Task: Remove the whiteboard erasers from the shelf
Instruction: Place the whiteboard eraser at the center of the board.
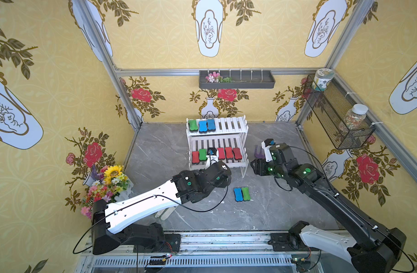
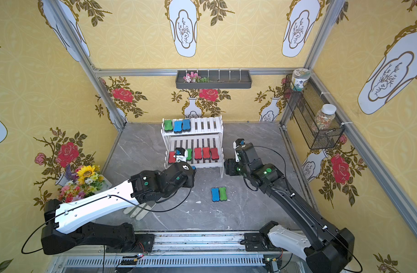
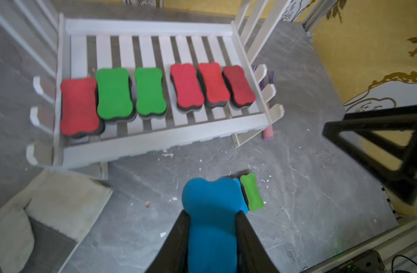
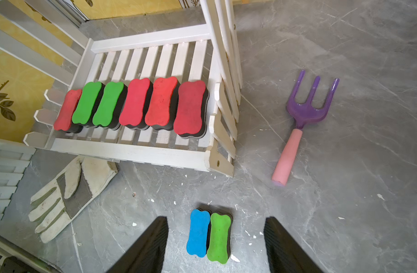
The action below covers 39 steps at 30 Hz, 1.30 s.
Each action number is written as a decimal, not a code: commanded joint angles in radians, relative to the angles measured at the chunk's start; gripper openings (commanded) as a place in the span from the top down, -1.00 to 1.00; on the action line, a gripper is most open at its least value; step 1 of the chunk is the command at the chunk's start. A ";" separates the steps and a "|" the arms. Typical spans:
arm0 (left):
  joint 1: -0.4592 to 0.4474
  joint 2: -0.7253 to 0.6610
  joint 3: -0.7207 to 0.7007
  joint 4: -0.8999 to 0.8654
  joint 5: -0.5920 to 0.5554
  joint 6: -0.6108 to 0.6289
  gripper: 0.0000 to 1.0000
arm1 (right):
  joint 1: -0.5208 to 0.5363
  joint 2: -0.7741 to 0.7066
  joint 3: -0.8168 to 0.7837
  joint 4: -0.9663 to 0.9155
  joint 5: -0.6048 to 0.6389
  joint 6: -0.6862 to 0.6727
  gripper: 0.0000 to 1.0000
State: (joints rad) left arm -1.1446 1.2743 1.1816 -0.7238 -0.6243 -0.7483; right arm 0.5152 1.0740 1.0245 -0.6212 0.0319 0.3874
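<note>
In both top views, the shelf (image 1: 231,126) (image 2: 206,125) is seen at the back of the grey worktop (image 1: 167,146) (image 2: 141,151). The left arm (image 1: 143,203) (image 2: 96,208) is stretched to the shelf's front rail, and its fingers are hidden beneath its own wrist. The right arm (image 1: 321,189) (image 2: 292,198) is held off the shelf's end. On the upper tier, one green eraser (image 1: 192,125) and two blue erasers (image 1: 207,125) are grouped at the end nearer the left arm, and the rest of that tier is bare slats. A blue and green pair (image 1: 241,194) (image 2: 218,194) is laid flat on the worktop between the two arms, with open worktop all around it.

In the left wrist view, the left fingers (image 3: 176,238) are closed on a blue eraser (image 3: 212,224), which is pinched by its long sides and held clear of the shelf. Just past the fingertips the pair is seen, its blue one mostly covered. Farther on, six erasers (image 3: 150,92) are lined up on the lower tier behind the low front rail: red, two green, three red.

In the right wrist view, the right fingers (image 4: 150,243) are spread wide with nothing held. The pair lies below and between them, its two erasers touching side by side. A purple garden fork (image 4: 304,111) is seen beyond the shelf's end, and a white glove (image 4: 67,193) lies before the shelf's front rail.
</note>
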 commanded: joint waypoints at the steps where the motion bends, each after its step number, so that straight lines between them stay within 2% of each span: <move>1: -0.015 -0.012 -0.133 0.038 0.040 -0.169 0.40 | -0.010 -0.001 0.006 0.037 0.019 -0.004 -0.38; 3: -0.017 0.041 -0.199 0.095 0.091 -0.180 0.42 | -0.024 0.005 0.010 0.039 0.023 -0.009 -0.38; 8: -0.015 0.229 -0.203 0.204 0.135 -0.143 0.50 | -0.066 0.019 0.041 0.026 0.015 -0.011 -0.38; 14: 0.028 0.324 -0.237 0.399 0.223 -0.086 0.58 | -0.072 0.068 0.110 0.002 0.069 -0.038 -0.38; 20: 0.040 0.461 -0.164 0.378 0.249 -0.080 0.65 | -0.084 0.095 0.165 0.003 0.079 -0.035 -0.38; 26: 0.068 0.481 -0.173 0.404 0.262 -0.061 0.56 | -0.086 0.095 0.172 0.000 0.081 -0.023 -0.38; 28: 0.067 0.498 -0.162 0.400 0.280 -0.052 0.43 | -0.086 0.094 0.173 0.000 0.086 -0.020 -0.38; 33: 0.057 0.509 -0.141 0.410 0.305 -0.003 -0.17 | -0.086 0.094 0.177 -0.003 0.093 -0.015 -0.38; 35: 0.052 0.505 -0.132 0.409 0.303 0.009 -0.27 | -0.087 0.085 0.171 -0.004 0.094 -0.011 -0.38; 39: 0.046 0.454 -0.138 0.381 0.254 0.005 -0.35 | -0.086 0.069 0.175 -0.020 0.094 -0.005 -0.38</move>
State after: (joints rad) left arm -1.0943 1.7546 1.0481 -0.3271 -0.3405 -0.7586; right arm 0.4278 1.1534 1.1957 -0.6327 0.1097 0.3698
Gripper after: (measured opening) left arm 0.663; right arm 0.691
